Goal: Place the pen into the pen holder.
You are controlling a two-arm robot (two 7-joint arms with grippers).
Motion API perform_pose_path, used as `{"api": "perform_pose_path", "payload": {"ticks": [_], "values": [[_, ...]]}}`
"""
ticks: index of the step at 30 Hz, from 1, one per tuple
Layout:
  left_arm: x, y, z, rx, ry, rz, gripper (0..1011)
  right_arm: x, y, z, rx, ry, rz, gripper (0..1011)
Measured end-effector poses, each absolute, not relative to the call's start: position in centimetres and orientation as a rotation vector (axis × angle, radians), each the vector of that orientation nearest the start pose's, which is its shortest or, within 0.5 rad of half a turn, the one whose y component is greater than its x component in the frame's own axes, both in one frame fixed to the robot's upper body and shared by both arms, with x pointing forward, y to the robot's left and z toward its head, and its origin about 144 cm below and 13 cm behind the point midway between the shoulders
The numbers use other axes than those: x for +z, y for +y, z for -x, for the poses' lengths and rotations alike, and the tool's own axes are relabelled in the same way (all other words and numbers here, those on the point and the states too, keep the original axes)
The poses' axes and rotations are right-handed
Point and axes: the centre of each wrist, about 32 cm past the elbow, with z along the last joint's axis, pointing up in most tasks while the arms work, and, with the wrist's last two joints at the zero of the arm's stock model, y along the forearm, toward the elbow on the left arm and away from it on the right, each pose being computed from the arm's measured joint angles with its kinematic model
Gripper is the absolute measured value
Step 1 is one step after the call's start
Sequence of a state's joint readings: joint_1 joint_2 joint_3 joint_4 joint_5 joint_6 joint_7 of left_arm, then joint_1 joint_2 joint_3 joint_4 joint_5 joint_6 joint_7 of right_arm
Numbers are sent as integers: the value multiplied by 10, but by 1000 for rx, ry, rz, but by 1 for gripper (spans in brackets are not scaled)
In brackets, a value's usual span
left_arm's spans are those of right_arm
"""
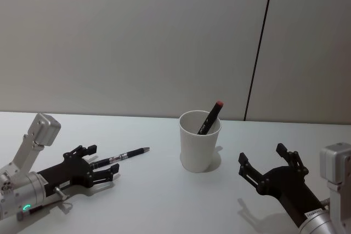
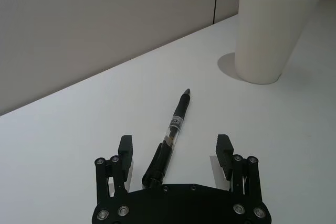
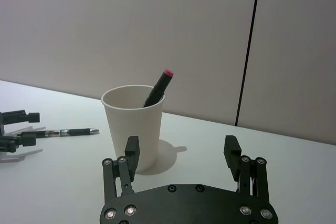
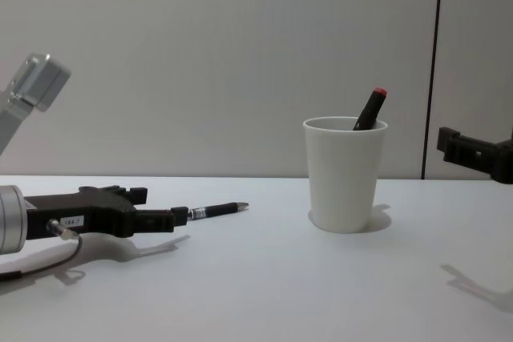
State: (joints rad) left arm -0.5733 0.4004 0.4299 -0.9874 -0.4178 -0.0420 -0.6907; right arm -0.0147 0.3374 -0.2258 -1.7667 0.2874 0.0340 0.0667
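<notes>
The black left claw (image 1: 101, 161) is laid low on the white table (image 1: 164, 204), its fingers (image 2: 125, 148) spread wide, with the back end of the thin black pen (image 1: 129, 153) lying flat between them — not yet pinched. Well apart to the right, the plain white paper cup (image 1: 198, 147) is stood upright, and a black marker with a red cap (image 1: 211, 118) is leaned inside. Past it, the black right claw (image 1: 263, 154) is held open and empty. If the fingers are shut off-centre, the round pen could be rolled away; the light cup could be tipped — by a bump against its rim.
</notes>
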Motion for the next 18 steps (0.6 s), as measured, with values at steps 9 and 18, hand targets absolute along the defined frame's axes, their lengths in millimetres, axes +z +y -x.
{"api": "perform_pose_path", "payload": {"ticks": [9,18], "values": [[1171,310,-603,738,57,-164,1000,1189,-237,-443,-1230,-75,-26,1001],[1172,311,-605,717,88,-175,1000,1189,-237,-443,-1230,-75,-26,1001]]}}
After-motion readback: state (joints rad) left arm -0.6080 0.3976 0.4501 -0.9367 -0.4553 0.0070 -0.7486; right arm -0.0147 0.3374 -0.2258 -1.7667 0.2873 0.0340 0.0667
